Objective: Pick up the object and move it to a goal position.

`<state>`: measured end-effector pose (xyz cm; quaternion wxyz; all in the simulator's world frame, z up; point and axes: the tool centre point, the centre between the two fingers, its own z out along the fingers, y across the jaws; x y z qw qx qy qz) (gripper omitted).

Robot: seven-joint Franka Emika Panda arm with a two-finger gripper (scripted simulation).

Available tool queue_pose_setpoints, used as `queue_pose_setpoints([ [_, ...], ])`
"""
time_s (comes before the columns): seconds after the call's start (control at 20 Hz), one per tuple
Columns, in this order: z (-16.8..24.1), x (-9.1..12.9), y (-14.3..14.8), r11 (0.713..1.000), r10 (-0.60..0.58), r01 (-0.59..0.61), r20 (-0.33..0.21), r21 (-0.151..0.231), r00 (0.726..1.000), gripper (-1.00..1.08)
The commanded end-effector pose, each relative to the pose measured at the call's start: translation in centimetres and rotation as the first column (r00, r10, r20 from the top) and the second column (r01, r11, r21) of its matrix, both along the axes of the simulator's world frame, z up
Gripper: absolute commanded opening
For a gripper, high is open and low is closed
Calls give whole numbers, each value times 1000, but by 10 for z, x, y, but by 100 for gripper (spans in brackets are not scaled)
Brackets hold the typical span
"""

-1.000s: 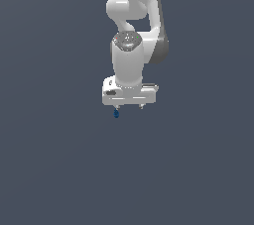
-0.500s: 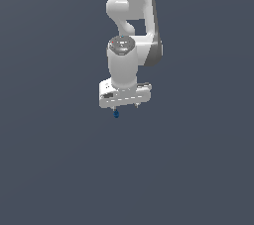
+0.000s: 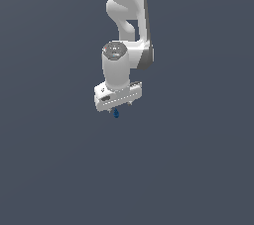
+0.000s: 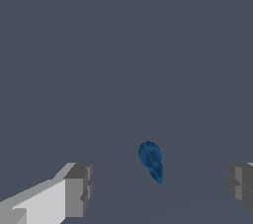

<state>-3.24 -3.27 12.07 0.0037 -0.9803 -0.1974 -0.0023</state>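
Exterior view: white arm [image 3: 126, 30] descended from top of frame, wrist pointed downward. Gripper [image 3: 119, 106] hung over plain grey ground, finger stubs barely visible under palm. Tiny dark blue object [image 3: 116, 114] sat just below gripper, slightly toward exterior view's left of its centre; contact could not be told.

Wrist view: fingers [image 4: 78, 189] stood spread wide apart. Object [image 4: 151, 160] lay between them, touching neither, rounded blocky end and tapered end both visible.
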Motion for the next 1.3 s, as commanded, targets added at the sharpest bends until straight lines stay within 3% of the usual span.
queue_pose_setpoints([
  [0.0, -7, -6, -6, 998, 60, -60, 0, -3, 998, 100],
  [0.6, -26, -23, -22, 972, 235, -235, -3, -8, 972, 100],
  [1.25, -40, -25, -24, 967, 253, -253, -3, -8, 967, 100],
])
